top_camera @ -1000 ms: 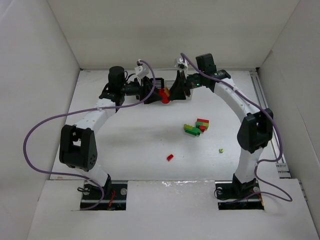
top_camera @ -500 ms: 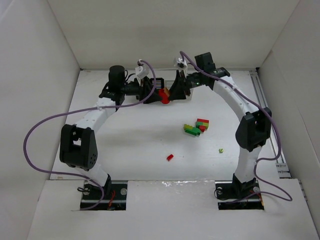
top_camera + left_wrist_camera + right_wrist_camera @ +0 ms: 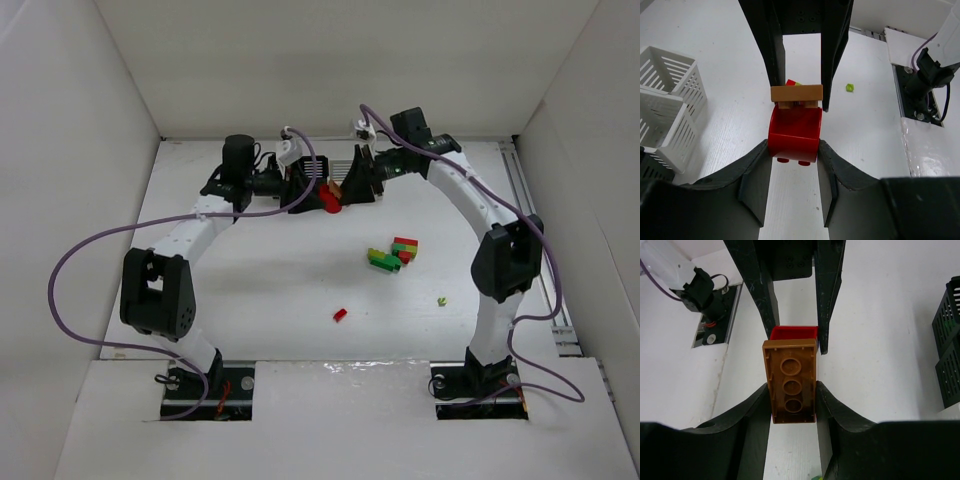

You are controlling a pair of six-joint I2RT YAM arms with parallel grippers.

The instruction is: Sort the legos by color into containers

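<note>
The left claw point(image 3: 793, 150) squeezes one red brick point(image 3: 795, 127). The right claw point(image 3: 791, 395) squeezes one orange-brown brick point(image 3: 791, 375). The two bricks touch, at the far side of the table point(image 3: 270, 260). Two white baskets point(image 3: 670, 125) and two black baskets point(image 3: 949, 372) show, cut off at the edges. Nearer lie one brick pile point(image 3: 393, 253), one small red brick point(image 3: 340, 314) and one tiny yellow-green bit point(image 3: 441, 300).

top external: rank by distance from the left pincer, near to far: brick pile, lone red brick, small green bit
1. brick pile, mid-table, to the right of the left pincer
2. lone red brick, centre, toward the arm bases
3. small green bit, near right
</note>
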